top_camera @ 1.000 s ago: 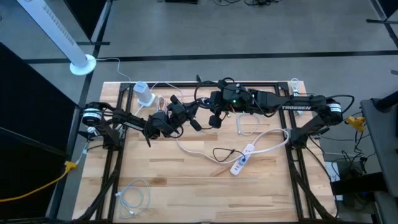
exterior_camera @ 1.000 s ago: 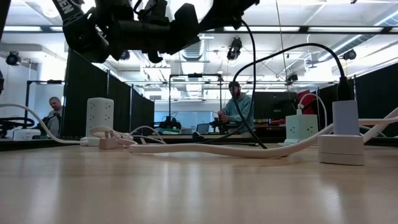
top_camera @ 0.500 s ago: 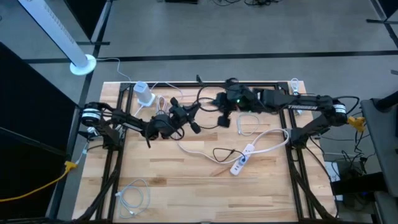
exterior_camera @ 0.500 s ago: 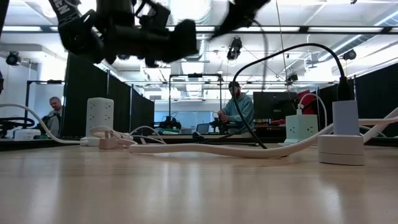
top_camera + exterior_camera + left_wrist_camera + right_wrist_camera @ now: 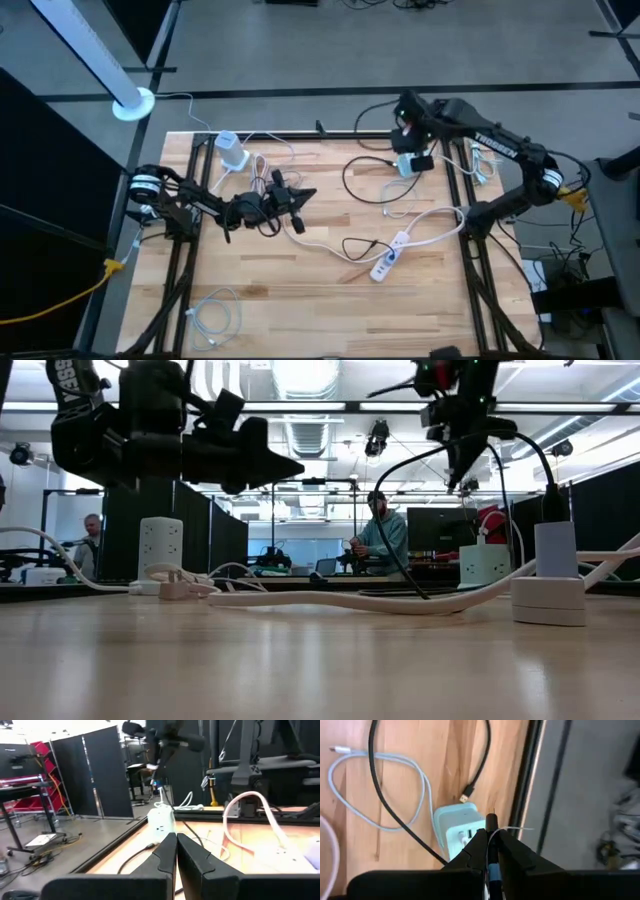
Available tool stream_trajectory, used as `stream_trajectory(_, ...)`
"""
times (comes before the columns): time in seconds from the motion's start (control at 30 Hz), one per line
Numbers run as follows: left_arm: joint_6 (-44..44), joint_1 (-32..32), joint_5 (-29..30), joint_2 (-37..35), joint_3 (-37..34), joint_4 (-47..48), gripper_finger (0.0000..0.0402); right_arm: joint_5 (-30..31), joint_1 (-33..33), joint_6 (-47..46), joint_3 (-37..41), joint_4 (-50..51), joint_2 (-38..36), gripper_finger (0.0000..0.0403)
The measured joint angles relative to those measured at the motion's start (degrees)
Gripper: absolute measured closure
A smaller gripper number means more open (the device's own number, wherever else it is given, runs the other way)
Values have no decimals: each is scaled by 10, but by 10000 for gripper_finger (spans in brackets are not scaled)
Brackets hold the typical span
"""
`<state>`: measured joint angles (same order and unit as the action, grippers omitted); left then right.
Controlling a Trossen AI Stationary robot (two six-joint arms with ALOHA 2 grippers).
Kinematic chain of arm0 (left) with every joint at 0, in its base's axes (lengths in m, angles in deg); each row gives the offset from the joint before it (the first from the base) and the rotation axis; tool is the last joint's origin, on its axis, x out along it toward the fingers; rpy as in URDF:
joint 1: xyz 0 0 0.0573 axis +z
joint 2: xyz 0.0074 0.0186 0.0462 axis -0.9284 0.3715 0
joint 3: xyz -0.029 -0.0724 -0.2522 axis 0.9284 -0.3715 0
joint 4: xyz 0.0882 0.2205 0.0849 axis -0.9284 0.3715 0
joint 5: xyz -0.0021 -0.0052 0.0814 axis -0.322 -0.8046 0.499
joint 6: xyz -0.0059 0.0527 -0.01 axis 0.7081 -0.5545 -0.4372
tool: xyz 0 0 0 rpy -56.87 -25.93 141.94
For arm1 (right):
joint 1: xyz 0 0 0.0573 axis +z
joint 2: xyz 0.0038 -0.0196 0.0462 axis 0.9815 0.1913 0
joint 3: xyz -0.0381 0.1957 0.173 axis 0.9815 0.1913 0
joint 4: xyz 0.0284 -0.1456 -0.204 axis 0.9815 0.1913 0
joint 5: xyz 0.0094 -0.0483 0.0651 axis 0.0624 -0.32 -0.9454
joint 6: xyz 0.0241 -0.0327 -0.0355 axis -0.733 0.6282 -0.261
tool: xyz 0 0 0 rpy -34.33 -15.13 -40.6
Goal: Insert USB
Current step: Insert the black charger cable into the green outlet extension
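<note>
My right gripper (image 5: 408, 143) hangs over the table's far right corner, pointing steeply down and shut on the end of a black USB cable (image 5: 352, 180). Just below it a pale blue charger block (image 5: 460, 827) stands on the wood with a white plug in one port. A loose black USB plug (image 5: 465, 798) lies beside the block. My left gripper (image 5: 300, 195) is shut on nothing at mid left, level above the table and pointing toward the right edge; it also shows in the low view (image 5: 290, 465). My right gripper pinches the black cable's plug end (image 5: 491, 822) between its two fingers, with a white tie wrapped around it there. The fingers come from above, slanting down, and the plug's tip sticks out past them above the charger block. The cable (image 5: 400, 510) hangs slack below the gripper to the table.
A white power strip (image 5: 390, 258) with its thick white cord lies at mid right. A white charger (image 5: 233, 150) sits at the far left, a coiled white cable (image 5: 215, 315) at the near left. A black frame rail (image 5: 525, 795) runs along the table's edge beside the block. People stand in the room behind.
My right gripper has swung from the table's far middle toward the far right corner, tipping from nearly level to steeply down, and it carried the black cable's end over the charger block. My left gripper has sunk a little and levelled out, staying shut.
</note>
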<state>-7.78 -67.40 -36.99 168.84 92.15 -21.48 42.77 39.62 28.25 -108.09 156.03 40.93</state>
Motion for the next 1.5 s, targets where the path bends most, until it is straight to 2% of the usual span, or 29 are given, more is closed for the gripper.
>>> stream_trajectory(0.17,2,0,-8,0,0,-1,402,-4,-37,29,7,31,43,384)
stream_trajectory(0.5,2,1,-8,-1,1,0,402,-1,-61,53,15,33,122,384)
stream_trajectory(0.8,3,1,-8,-1,1,2,402,26,-79,81,16,20,128,384)
stream_trajectory(1.07,2,1,-8,-1,1,4,402,-10,-88,87,30,19,128,384)
stream_trajectory(1.5,1,1,-8,0,1,7,402,0,-88,95,52,-6,126,384)
